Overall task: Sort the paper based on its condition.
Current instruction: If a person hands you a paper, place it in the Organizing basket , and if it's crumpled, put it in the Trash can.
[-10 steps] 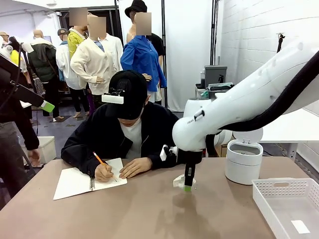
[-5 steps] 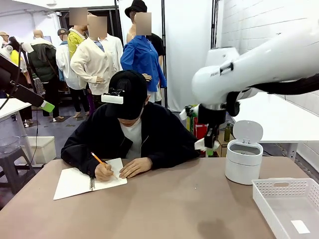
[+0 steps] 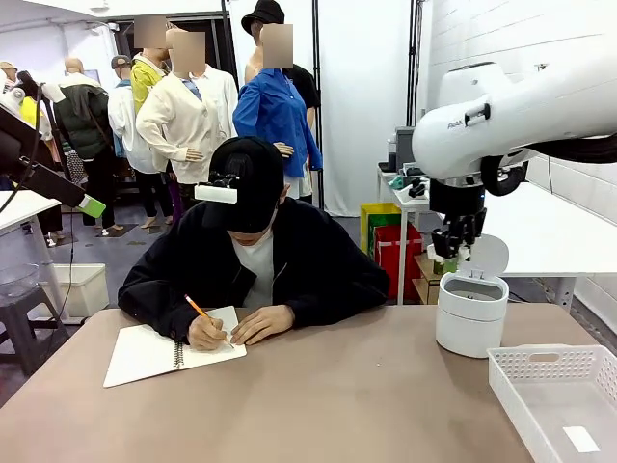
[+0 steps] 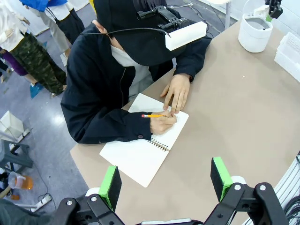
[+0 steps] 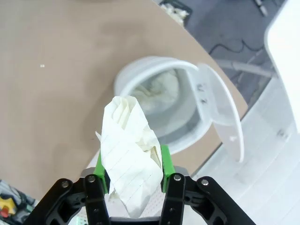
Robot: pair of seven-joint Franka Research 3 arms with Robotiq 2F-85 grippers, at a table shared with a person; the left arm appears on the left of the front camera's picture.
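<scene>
Two robot arms share a brown desk with a person. The right end effector hangs just above a white bin whose flip lid stands open, and it pinches the paper, a crumpled lined sheet, between its green pads. The left end effector, high over the desk, has its fingers spread wide with nothing between them. Across the desk the person writes with a pencil in a spiral notebook. A white perforated tray sits near the bin.
</scene>
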